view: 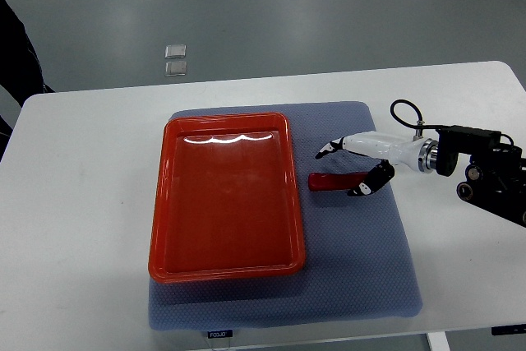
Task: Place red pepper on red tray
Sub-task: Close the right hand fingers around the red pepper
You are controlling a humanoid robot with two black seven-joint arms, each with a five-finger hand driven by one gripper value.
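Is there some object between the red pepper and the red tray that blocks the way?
Nothing visible does. The red pepper lies on the blue mat just right of the red tray, with only bare mat between them. The right hand is at the pepper.

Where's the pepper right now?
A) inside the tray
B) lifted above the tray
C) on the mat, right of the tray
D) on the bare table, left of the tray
C: the pepper lies on the blue mat just right of the tray, whose inside is bare; the right hand is at it, fingers spread around its right end.
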